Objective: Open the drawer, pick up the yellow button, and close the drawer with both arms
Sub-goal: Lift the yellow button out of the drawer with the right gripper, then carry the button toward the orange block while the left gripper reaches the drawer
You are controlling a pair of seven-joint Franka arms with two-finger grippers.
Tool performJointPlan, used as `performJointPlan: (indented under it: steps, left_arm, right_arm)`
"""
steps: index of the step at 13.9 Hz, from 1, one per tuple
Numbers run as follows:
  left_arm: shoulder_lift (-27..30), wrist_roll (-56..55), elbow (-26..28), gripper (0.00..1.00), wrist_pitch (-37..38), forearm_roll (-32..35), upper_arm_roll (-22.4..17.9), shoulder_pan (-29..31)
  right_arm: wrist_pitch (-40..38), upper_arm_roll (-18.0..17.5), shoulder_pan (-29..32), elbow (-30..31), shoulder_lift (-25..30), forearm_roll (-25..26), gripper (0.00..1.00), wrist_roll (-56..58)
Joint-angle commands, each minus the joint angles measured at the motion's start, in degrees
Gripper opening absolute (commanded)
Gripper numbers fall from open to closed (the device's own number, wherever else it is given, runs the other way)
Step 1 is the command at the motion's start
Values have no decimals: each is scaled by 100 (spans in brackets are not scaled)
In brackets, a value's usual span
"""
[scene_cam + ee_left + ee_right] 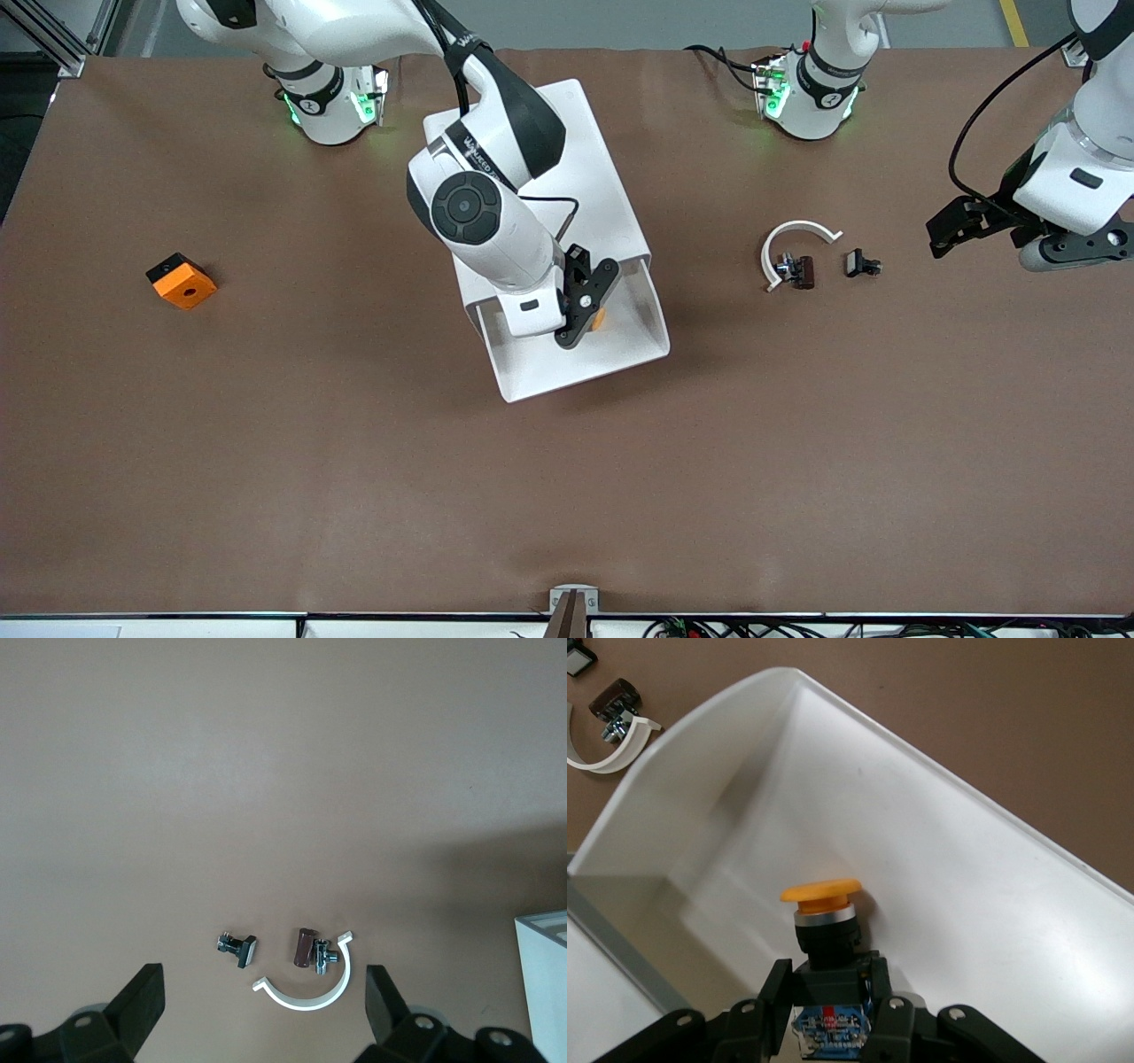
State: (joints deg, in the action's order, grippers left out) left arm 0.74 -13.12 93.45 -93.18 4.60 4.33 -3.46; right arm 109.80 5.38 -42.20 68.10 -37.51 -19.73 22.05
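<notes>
Cabinet (567, 177) sits mid-table between the two arm bases, its drawer (620, 354) pulled out toward the front camera and open to view. Over that drawer reaches the right arm, and the right gripper (586, 312) is down inside the tray, its fingers (778, 992) closed in on the dark body of the button (822, 914), which lies on its side, orange cap pointing sideways. The grip looks set far back on the body, behind the metal collar, so the step in hand appears to be the lift out of the drawer. To do it well, the arm would best rise straight up, keeping the pinch firm and the button clear of the sloping wall, since a snag there could twist such a small part loose. The left arm waits at its own end of the table, the left gripper (266, 1014) held in the air with fingers spread wide and holding nothing, over the table beside a white curved clip (791, 249), a brown part with metal fittings (797, 269) and a small black part (860, 263). An orange square block (182, 281) lies well apart, toward the right arm's end.
</notes>
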Motion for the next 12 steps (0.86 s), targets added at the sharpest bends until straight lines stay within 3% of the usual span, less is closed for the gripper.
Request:
performJointPlan:
  steps: [1, 12]
  left_arm:
    - [32, -24, 41, 100, -77, -82, 15, -41]
    - [-249, 11, -81, 100, -586, -3, 15, -76]
  right_arm:
    - [-240, -11, 133, -288, -63, 136, 1, -25]
    - [-423, -37, 607, -755, 244, 49, 1, -34]
